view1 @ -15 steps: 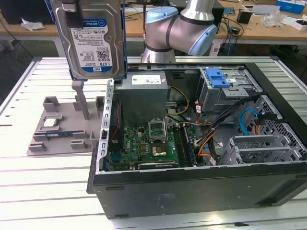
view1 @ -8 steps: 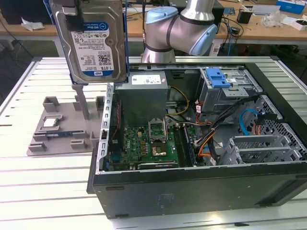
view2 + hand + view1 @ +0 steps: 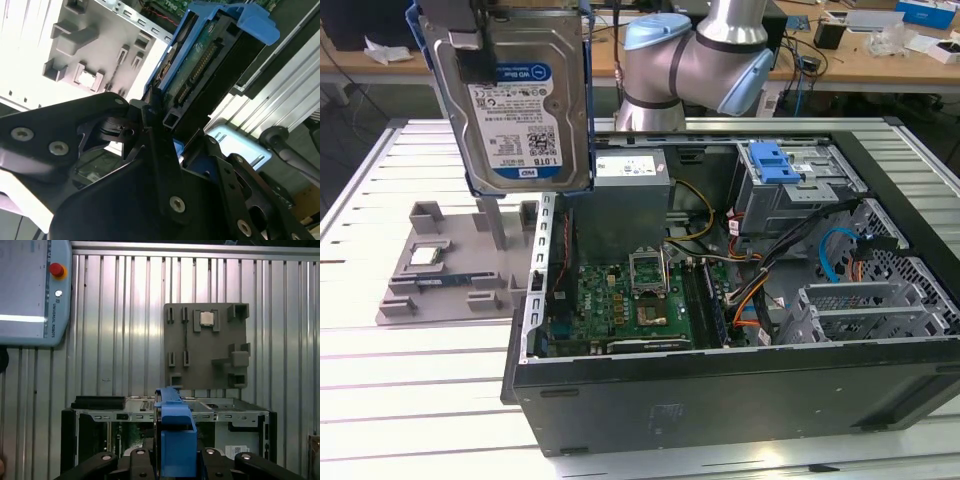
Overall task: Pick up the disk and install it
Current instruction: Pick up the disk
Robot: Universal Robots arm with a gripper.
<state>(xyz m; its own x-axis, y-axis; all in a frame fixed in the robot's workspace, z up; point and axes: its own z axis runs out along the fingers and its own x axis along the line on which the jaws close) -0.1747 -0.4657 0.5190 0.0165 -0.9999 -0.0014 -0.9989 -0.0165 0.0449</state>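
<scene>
The disk (image 3: 515,100) hangs upright in the air at the exterior view's upper left, a silver drive with a white-and-blue label in a blue plastic bracket. My gripper (image 3: 478,50) is shut on its upper edge, and the disk is well above the table, over the gap between the grey fixture and the case's left wall. In the second wrist view the black fingers (image 3: 150,117) clamp the disk (image 3: 210,55), whose connector edge shows. In the first wrist view the blue bracket of the disk (image 3: 175,435) sits between the fingers (image 3: 142,462).
The open computer case (image 3: 620,400) lies on the slatted table (image 3: 420,400), with a drive cage and its blue clip (image 3: 775,160) at the far right. A grey fixture (image 3: 450,290) holds a processor chip (image 3: 428,255). The arm's base (image 3: 690,70) stands behind. A teach pendant (image 3: 30,290) lies nearby.
</scene>
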